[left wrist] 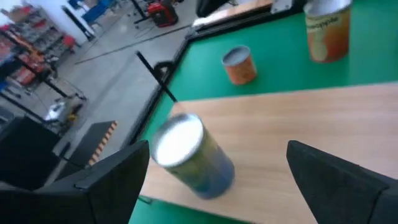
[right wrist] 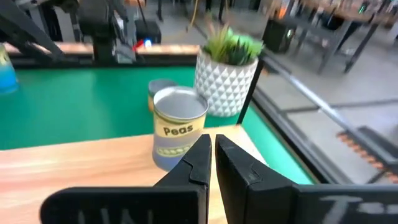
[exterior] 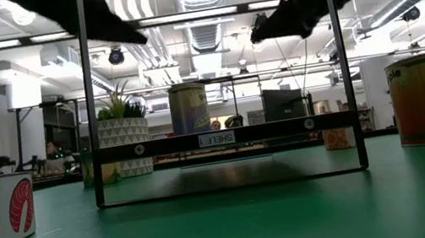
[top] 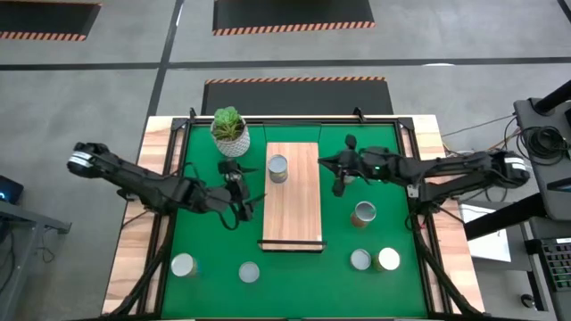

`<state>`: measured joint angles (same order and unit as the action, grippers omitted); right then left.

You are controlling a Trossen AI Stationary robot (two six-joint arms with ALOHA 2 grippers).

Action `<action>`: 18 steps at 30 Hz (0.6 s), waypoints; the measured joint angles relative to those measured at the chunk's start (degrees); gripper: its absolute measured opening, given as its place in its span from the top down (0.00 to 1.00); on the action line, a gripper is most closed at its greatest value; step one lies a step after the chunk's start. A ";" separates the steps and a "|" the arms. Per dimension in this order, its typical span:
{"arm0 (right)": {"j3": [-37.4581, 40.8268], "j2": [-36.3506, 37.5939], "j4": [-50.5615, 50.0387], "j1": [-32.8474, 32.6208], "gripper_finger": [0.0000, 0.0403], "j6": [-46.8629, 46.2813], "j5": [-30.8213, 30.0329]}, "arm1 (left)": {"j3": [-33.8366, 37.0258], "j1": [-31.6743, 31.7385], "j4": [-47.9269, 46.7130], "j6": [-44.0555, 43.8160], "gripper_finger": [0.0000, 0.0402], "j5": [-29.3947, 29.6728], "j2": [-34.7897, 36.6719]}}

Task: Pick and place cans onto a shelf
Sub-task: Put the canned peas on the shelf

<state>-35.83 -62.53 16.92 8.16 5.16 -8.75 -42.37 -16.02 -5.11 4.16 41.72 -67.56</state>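
One can [top: 277, 168] stands on the wooden shelf [top: 293, 214]. The left gripper [top: 239, 203], fingers wide apart and empty, hovers beside the shelf, apparently backing away. The right gripper [top: 340, 183] is shut. Next comes fetching another can [top: 363, 213].

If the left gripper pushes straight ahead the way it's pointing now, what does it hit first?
Most likely the can standing on the shelf: in the left wrist view it sits just ahead of the open left gripper, a little off centre. Depth is hard to judge.
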 joint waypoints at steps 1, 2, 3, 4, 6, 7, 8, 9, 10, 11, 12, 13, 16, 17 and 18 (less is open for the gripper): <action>-1.44 -1.35 -1.33 -0.02 0.97 -0.43 0.04 | 0.93 -0.03 0.61 -0.58 0.13 -0.66 0.27; -2.80 -2.68 -2.59 -0.02 0.97 -1.09 0.21 | 1.80 -0.05 1.81 -0.86 0.14 -0.85 0.43; -4.15 -3.98 -3.82 -0.02 0.97 -1.64 0.21 | 2.60 -0.05 2.50 -1.04 0.16 -0.96 0.62; -5.36 -5.35 -4.81 -0.02 0.97 -2.26 0.21 | 3.23 -0.03 2.59 -1.16 0.19 -1.07 0.75; -7.41 -7.75 -6.27 -0.02 0.97 -2.90 0.22 | 4.06 0.03 2.71 -1.29 0.24 -2.16 0.61; -8.22 -8.96 -6.51 -0.02 0.97 -3.08 0.22 | 4.46 0.03 2.65 -1.27 0.27 -2.19 0.51; -8.92 -10.10 -6.52 -0.02 0.97 -3.17 0.34 | 4.84 0.01 2.69 -1.27 0.30 -2.26 0.34; -9.36 -11.04 -6.50 -0.02 0.97 -3.20 0.95 | 5.29 0.01 3.23 -1.23 0.34 -2.26 0.11; -9.70 -12.06 -6.61 -0.02 0.97 -3.16 1.76 | 5.88 0.01 4.15 -0.82 0.38 -2.32 -0.14; -10.15 -13.10 -6.57 -0.02 0.97 -3.13 2.60 | 6.58 0.09 5.13 -0.49 0.43 -2.33 -0.34; -10.52 -14.13 -6.35 -0.02 0.97 -3.24 3.31 | 7.27 0.17 6.17 -0.27 0.48 -2.34 -0.57; -10.82 -15.11 -6.37 -0.02 0.97 -3.56 3.61 | 7.80 0.27 7.29 -0.10 0.53 -2.55 -0.83; -11.85 -18.32 -6.28 -0.02 0.97 -3.83 4.41 | 8.79 1.00 9.21 0.64 0.70 -4.32 -1.28; -12.03 -19.32 -6.24 -0.02 0.97 -3.83 4.48 | 8.83 1.39 9.69 0.94 0.77 -5.23 -1.43; -12.33 -20.45 -6.16 -0.02 0.97 -3.81 4.48 | 8.83 1.83 10.11 1.21 0.83 -6.20 -1.60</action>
<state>-48.16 -82.99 10.75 8.14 1.34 -4.27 -33.54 -14.19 5.00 5.38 35.52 -69.16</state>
